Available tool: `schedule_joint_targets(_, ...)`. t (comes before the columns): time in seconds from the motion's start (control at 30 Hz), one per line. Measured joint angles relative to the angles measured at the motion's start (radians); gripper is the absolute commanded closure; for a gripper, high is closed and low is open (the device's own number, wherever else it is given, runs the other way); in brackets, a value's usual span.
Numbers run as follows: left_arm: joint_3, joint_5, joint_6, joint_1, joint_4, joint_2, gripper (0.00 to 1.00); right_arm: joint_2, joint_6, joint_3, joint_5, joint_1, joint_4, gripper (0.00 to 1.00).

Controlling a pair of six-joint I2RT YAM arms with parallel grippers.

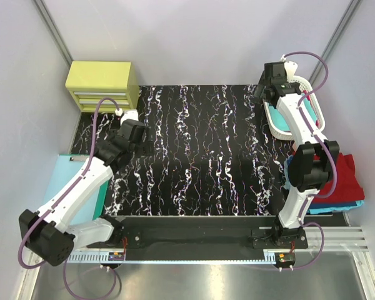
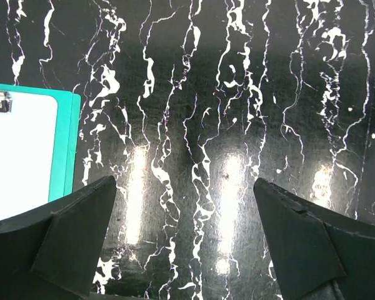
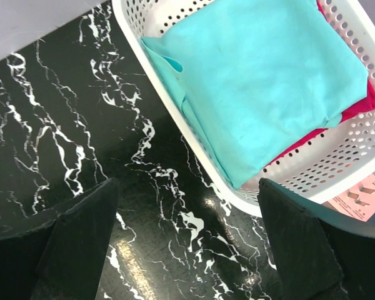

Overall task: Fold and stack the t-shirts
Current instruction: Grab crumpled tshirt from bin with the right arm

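1. The white lattice basket (image 3: 312,181) stood at about 2 o'clock on the table (image 1: 206,156). It held the mint-teal t-shirt (image 3: 262,81), lying flat and squared on top of the crimson t-shirt (image 3: 361,103), of which only an edge showed.
2. That pair was still to be taken out and folded.
3. At about 4 o'clock, on the table's right edge, the dark red t-shirt (image 1: 349,178) lay over the blue t-shirt (image 1: 328,202) in a looser stack. Whether they were properly folded I could not tell, but they seemed to be the work already done.
4. The right pincer (image 3: 186,187) hung wide and empty over the table, just beside the basket's near wall.
5. The left pincer (image 2: 184,184) was also wide and empty, over bare table near 10 o'clock, with the clipboard (image 2: 19,156) beside it.
6. A yellow drawer unit (image 1: 103,84) sat at 11 o'clock, its drawers closed and its contents hidden.
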Motion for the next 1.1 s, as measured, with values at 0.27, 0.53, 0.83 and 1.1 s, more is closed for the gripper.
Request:
schedule_joint_targets(0.27, 0.001, 0.031, -0.026, -0.005, -0.001, 0.024, 0.01, 0.036, -0.006, 0.046, 0.027, -0.017, -0.006, 0.15)
schedule_joint_targets(0.53, 0.0, 0.066, -0.059, -0.021, -0.003, -0.024, 0.08, 0.241, 0.014, 0.271, 0.057, -0.05, -0.023, 0.38)
schedule_joint_targets(0.83, -0.001, 0.038, -0.066, -0.102, -0.042, -0.027, 0.04, 0.393, 0.059, 0.403, -0.029, -0.088, -0.051, 0.42)
schedule_joint_targets(1.1, -0.001, 0.027, -0.066, -0.105, -0.06, -0.012, 0.04, 0.424, 0.076, 0.407, -0.079, -0.111, -0.059, 0.41)
